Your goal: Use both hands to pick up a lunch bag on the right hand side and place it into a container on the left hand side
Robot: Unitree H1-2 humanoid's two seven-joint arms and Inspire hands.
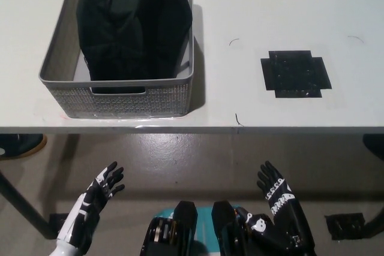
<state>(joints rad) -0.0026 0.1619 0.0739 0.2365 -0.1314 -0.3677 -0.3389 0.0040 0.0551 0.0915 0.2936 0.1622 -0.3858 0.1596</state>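
Container: grey perforated plastic basket [67, 101] with a cut-out handle slot in its near wall, set on the left part of the white table [282, 4], near the front edge.
Contents: black soft fabric lunch bag [135, 19], standing upright inside the basket, rising well above the rim and filling most of the interior; a strip of bare grey floor visible inside along the left wall.
Bag position: pressed toward the right and far walls, base hidden behind the near wall.
Table surface to the right: black cross-shaped tape patch [295, 73], well apart from the basket, nothing resting on it; a few thin dark marks between the patch and the basket.
Left hand: white-armed hand with black-and-white fingers [99, 193], below the table's front edge at lower left, palm turned inward, fingers spread apart, holding nothing.
Right hand: black hand with white markings [281, 205], below the table's front edge at lower right, fingers extended upward and apart, holding nothing.
Hands and bag: both hands well apart from the basket and the bag, neither touching the table.
Below the table: grey-brown floor [192, 160], with a dark table leg at the far lower left.
Task state: lunch bag already inside the container on the left.
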